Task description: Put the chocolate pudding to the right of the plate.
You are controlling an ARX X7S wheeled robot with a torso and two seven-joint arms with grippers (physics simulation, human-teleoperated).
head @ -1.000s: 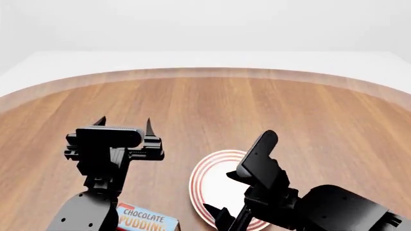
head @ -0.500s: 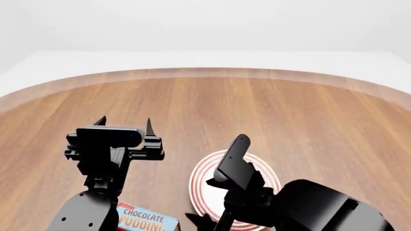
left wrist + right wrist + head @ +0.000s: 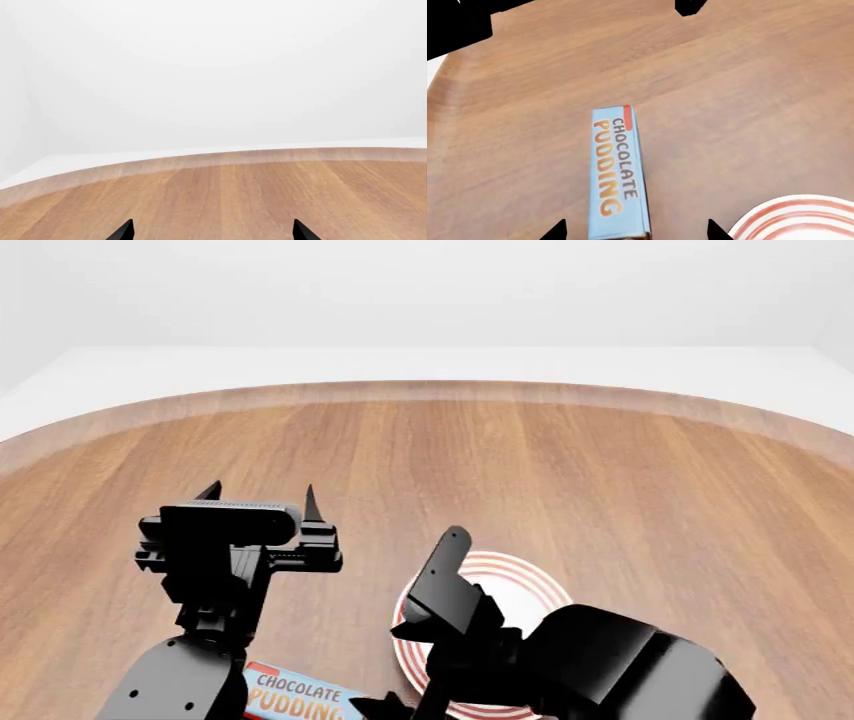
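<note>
The chocolate pudding (image 3: 617, 175) is a narrow carton with a light-blue top. It lies flat on the wood in the right wrist view, and its lettered end shows at the bottom of the head view (image 3: 300, 695). The plate (image 3: 523, 570), white with red rings, sits just right of it, mostly covered by my right arm; its rim also shows in the right wrist view (image 3: 800, 220). My right gripper (image 3: 635, 231) is open, its tips apart either side of the carton's near end, above it. My left gripper (image 3: 260, 498) is open and empty, held over bare wood beyond the carton.
The round wooden table (image 3: 534, 460) has a curved far edge (image 3: 427, 390) with white floor behind it. My left arm (image 3: 200, 580) stands close to the left of the carton and shows as black shapes in the right wrist view (image 3: 457, 22).
My right arm has swung left across the plate toward the chocolate pudding. The left arm and the carton have not moved.
</note>
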